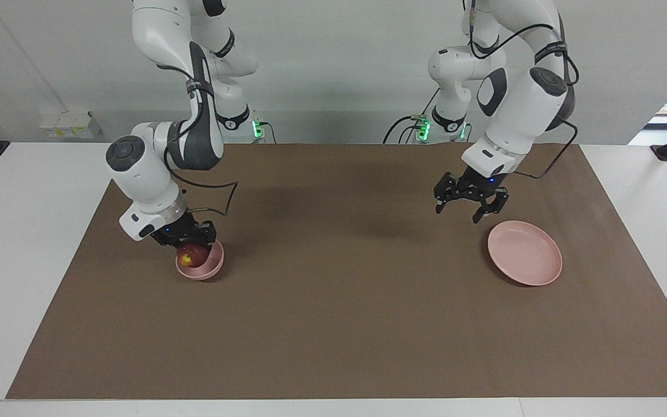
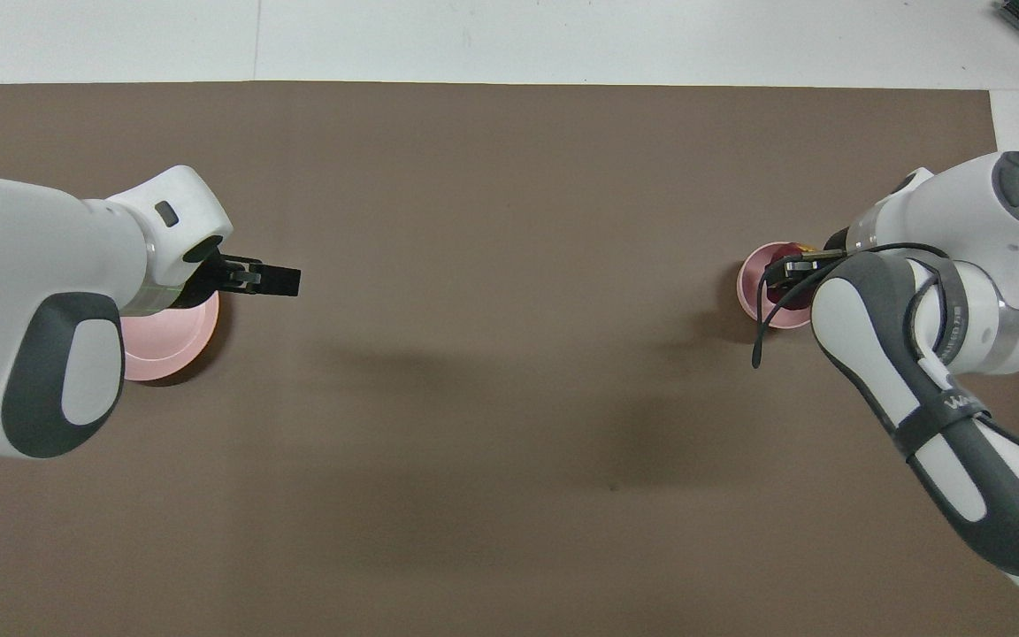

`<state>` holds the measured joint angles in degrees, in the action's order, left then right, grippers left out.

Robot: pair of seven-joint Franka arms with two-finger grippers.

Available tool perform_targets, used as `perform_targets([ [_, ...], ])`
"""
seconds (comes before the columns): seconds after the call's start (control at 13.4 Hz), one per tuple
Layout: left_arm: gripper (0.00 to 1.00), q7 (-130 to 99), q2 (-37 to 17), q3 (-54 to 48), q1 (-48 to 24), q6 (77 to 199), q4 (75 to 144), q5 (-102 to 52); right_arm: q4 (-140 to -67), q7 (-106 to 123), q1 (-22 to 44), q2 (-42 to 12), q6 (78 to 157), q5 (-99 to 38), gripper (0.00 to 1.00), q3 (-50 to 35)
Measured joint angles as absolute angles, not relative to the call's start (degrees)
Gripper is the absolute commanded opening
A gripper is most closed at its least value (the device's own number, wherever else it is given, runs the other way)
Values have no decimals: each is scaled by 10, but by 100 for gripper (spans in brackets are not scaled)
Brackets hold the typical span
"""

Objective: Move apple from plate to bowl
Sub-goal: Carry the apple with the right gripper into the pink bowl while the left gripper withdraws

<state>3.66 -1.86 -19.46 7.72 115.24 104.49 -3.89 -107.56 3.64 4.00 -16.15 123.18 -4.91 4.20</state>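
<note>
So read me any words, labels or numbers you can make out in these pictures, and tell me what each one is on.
Dark band on the right arm, overhead view: white lettering, too blurred to read for certain.
Dark bands on both arms, facing view: lettering too small to read.
Apple, bowl, plate, brown mat: no text.

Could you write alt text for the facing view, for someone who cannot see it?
The right hand holds the apple in the bowl, closed on it. The left hand, open and empty, hangs over the mat beside the empty plate.
</note>
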Motion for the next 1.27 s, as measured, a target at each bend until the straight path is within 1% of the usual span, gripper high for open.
perform_targets([
  [0.22,100,37,-18,-195,85,1055,971,-31,-1073,36,42,-167,1232,-49,20,40],
  [0.3,100,37,-18,-195,87,1036,955,-30,-1073,36,42,-169,1234,-49,30,40],
  [0.37,100,37,-18,-195,87,1028,948,-29,-1073,36,41,-174,1242,-49,44,40],
  [0.52,100,36,-19,-195,88,1027,947,-29,-1073,36,41,-188,1264,-49,58,40],
  [0.6,100,36,-20,-195,88,1027,947,-29,-1073,36,41,-194,1269,-49,69,41],
  [0.67,100,36,-21,-194,90,1025,947,-29,-1073,36,41,-198,1270,-49,84,41],
  [0.82,100,35,-22,-194,107,1024,947,-29,-1073,36,41,-200,1270,-49,100,41],
  [0.97,100,35,-23,-193,128,1024,947,-29,-1070,36,41,-200,1270,-49,100,41],
  [1.27,100,35,-23,-194,132,1025,947,-29,-1064,36,43,-198,1270,-49,100,39],
])
